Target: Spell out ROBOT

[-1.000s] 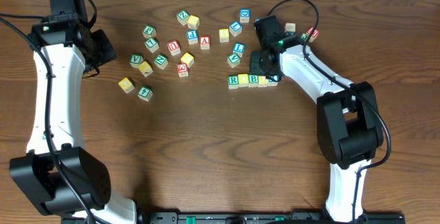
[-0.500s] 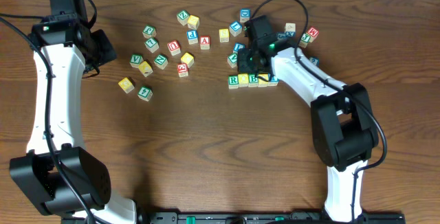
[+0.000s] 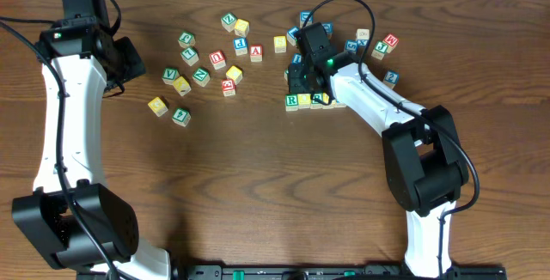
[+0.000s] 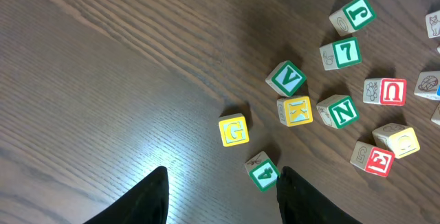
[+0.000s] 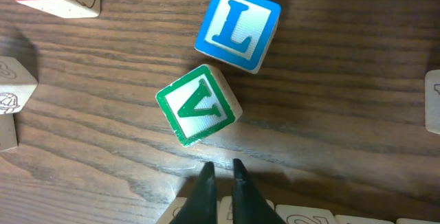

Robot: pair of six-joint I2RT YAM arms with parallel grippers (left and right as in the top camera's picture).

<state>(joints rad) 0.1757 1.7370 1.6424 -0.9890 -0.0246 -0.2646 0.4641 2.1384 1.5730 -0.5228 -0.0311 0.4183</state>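
Wooden letter cubes, one lot, on a table with two arms; we are listing them as they are lying.

1. Row: it is lying right of the table's middle, nearer the far edge than the near one. R is sitting at its left end, a yellow cube is touching it, and B is coming next. The right end is running under the right arm, so we cannot tell whether the T is closing the word.
2. Right gripper: its fingers are pressing together and carrying nothing. It is hanging low at the far side of the row.
3. V: green-framed and skewed, it is sitting just beside the row on the far side, with blue L just beyond it.
4. Left gripper: its jaws are standing part open with nothing between them. It is hovering toward the far left corner beside spare cubes, well apart from the row.

Hazards we are noting:
- The closed fingers are sitting so near the row that a low sideways or backward sweep is likely to nudge R, B or their neighbours out of line.
- V is crowding the gap. Any push on it is likely to drive it into the row or spin it against L.
- The arm is covering the row's right end, so a lift that is dragging a link or cable across could be shifting cubes we are not seeing.
- With the end hidden, we are risking a wrong judgement that the word is finished.
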